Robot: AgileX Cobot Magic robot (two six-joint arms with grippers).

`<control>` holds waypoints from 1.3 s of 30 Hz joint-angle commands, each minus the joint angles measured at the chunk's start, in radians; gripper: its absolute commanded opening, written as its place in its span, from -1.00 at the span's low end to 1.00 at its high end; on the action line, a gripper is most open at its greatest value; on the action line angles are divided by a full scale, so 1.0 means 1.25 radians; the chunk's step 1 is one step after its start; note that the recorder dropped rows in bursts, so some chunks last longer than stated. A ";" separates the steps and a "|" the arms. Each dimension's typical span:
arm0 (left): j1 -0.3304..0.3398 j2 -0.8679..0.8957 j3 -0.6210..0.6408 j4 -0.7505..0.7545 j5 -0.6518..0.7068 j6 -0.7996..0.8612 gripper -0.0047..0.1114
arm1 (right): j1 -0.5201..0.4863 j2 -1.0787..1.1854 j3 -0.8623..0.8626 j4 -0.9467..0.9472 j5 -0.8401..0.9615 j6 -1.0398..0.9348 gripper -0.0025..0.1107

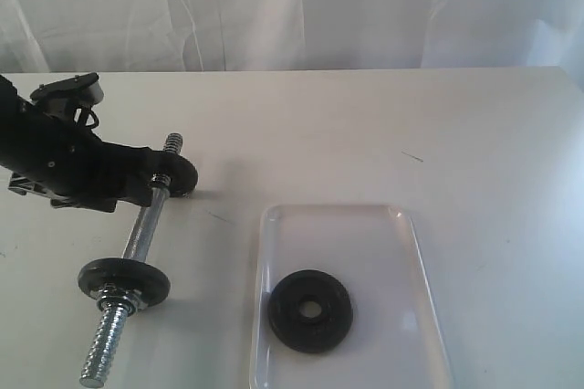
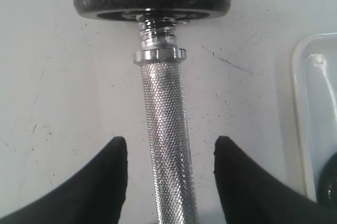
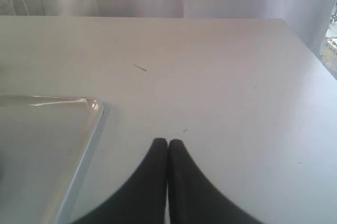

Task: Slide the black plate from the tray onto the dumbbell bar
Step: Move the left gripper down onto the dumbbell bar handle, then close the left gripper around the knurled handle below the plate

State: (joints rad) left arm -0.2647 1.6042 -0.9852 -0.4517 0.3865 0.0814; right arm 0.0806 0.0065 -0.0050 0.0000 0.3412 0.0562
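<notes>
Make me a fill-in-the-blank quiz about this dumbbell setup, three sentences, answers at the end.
The black plate lies flat in the clear ____. The left gripper straddles the dumbbell bar with its jaws ____. The right gripper hangs over the table with its jaws ____.
Missing words: tray, open, shut.

The left arm (image 1: 64, 156) is matte black and blocky, with a small black block (image 1: 71, 89) on top and a thin black cable (image 1: 87, 118) looped beside it. The left gripper (image 2: 169, 140) and right gripper (image 3: 168, 142) each have 2 smooth black fingers (image 2: 95, 192), broad at the base and tapering to rounded tips.
</notes>
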 commanded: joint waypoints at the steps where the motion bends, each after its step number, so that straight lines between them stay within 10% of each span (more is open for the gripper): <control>1: -0.005 0.019 -0.003 -0.013 0.000 0.007 0.03 | 0.000 -0.005 0.004 -0.007 -0.004 0.015 -0.96; 20: -0.005 0.107 -0.003 -0.264 -0.047 0.259 0.03 | 0.000 -0.005 0.004 -0.007 -0.004 0.015 -0.96; 39: -0.005 0.163 -0.004 -0.266 -0.100 0.274 0.02 | 0.000 -0.005 0.004 -0.007 -0.004 0.015 -0.96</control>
State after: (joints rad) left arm -0.2663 1.8111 -0.9857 -0.7657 0.2638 0.4208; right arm 0.0806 0.0065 -0.0050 0.0000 0.3412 0.0705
